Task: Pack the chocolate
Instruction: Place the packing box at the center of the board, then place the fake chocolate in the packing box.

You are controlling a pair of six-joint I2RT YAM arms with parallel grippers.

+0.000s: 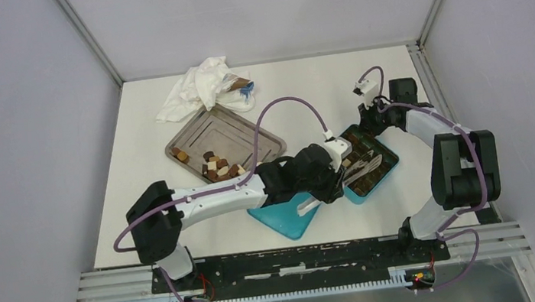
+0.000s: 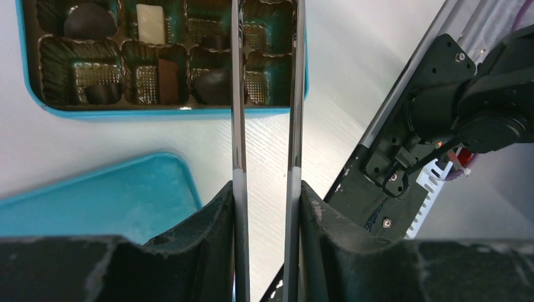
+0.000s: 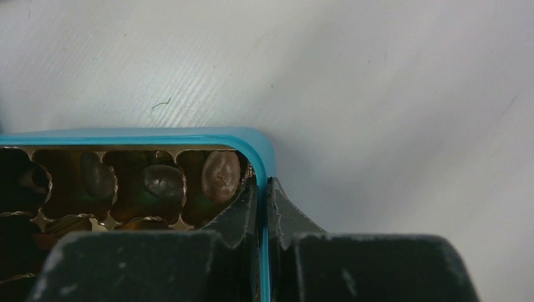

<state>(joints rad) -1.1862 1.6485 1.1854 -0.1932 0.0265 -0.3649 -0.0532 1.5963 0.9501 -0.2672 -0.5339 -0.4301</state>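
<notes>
**pixelmoth:** ok so where's the chocolate sitting right now?

**tray_watcher:** Two spots. A loose bunch of brown and cream chocolate [image 1: 214, 165] lies at the near end of the metal tray [image 1: 216, 130], about mid-table [image 1: 318, 83]. The rest is in the teal box [image 2: 126, 112] on the right, each piece in its own cup of the dark insert. The left wrist view shows dark rounded ones, a cream block and a brown bar, while other cups show only ribbed liner.

**pixelmoth:** and the arms?

**tray_watcher:** The left gripper [image 2: 266, 189] is reaching across to the box, clamped onto a pair of thin metal tongs [image 2: 237, 94]. Its fingers press on the outsides of the two blades, and there's a narrow gap between them. The blades point out over the box's near-right cups. Their tips run off the top of the wrist view, so I honestly can't tell if there's a piece between them.

**pixelmoth:** right one?

**tray_watcher:** The right gripper [image 3: 261, 189] is pinched tight on the box wall right by a rounded corner, one finger inside against the insert and one outside. A mid-brown oval piece sits in the cup just beside the inner finger.

**pixelmoth:** lid?

**tray_watcher:** The teal lid [image 1: 286, 218] lies flat on the table just left of the box, under the left arm's wrist. There's also some crumpled white material [image 1: 195, 87] at the far edge behind the tray.
</notes>
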